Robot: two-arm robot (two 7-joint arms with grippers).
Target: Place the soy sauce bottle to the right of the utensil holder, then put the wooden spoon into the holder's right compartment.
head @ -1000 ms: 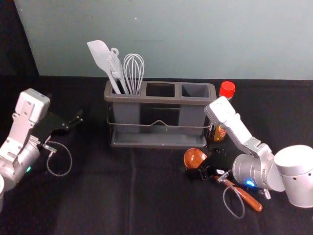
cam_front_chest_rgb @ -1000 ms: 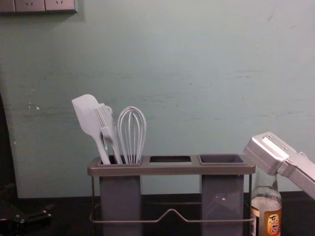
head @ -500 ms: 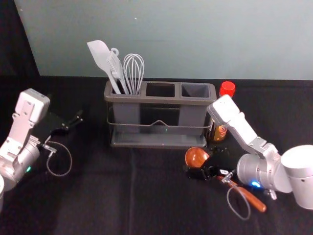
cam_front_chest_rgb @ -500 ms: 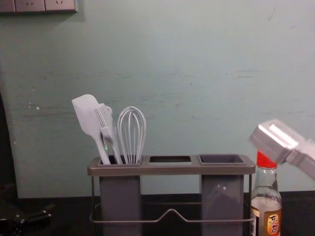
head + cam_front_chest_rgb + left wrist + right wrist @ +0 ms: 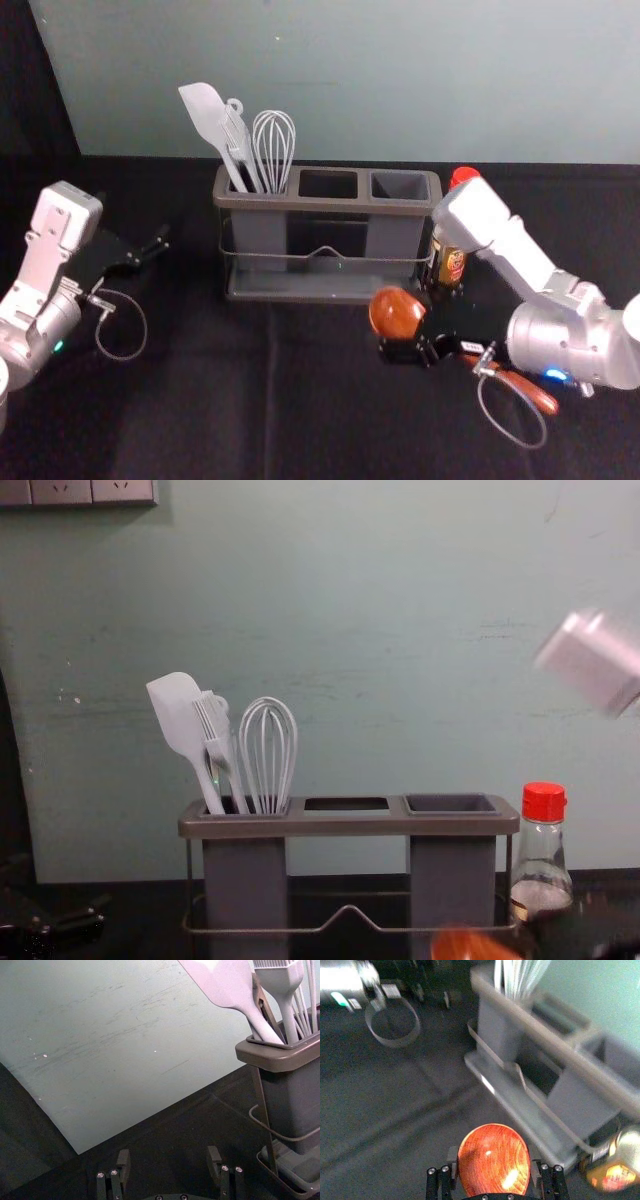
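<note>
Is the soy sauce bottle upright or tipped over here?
Upright. In the chest view the bottle stands by the holder's right end, its red cap on top and its neck straight above the body.

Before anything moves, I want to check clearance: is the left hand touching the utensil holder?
Apart. The head view shows black cloth plainly between the left hand and the left end of the utensil holder.

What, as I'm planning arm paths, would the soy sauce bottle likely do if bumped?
The soy sauce bottle looks tall and narrow, so it could tip. Its clear body looks like glass, so it may be breakable. Being round, it would probably roll once down.
</note>
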